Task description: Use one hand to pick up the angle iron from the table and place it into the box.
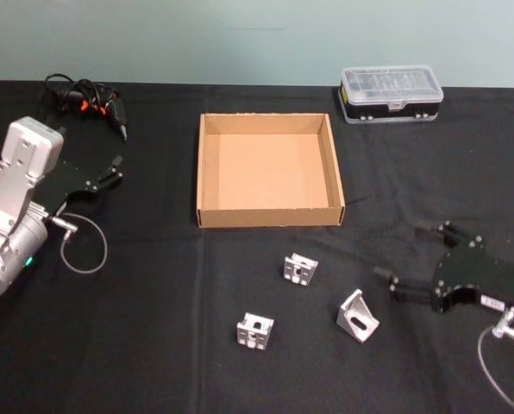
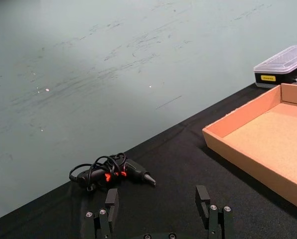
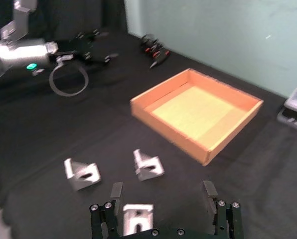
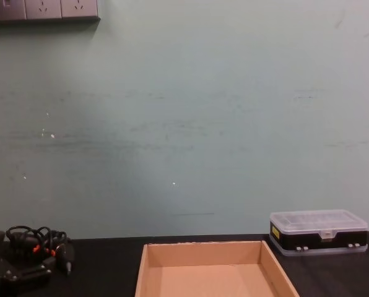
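Observation:
Three silver angle irons lie on the black table [image 1: 153,302] in front of the tan box [image 1: 270,216]: one [image 1: 300,269] closest to the box, one [image 1: 255,330] nearer me, one [image 1: 358,316] to the right. My right gripper [image 1: 402,253] hovers open just right of that last angle iron, fingers pointing left. In the right wrist view this angle iron [image 3: 137,218] sits low between the open fingers of the right gripper [image 3: 163,194], close to one finger and not gripped. The other two [image 3: 147,165] [image 3: 81,174] lie farther out, before the box [image 3: 168,132]. The box holds nothing.
My left gripper [image 1: 110,172] rests open at the far left, seen open in its wrist view too [image 2: 157,199]. A black tool with looped cables and orange marks [image 1: 84,99] lies at the back left. A black case with clear lid [image 1: 391,93] stands behind the box's right corner.

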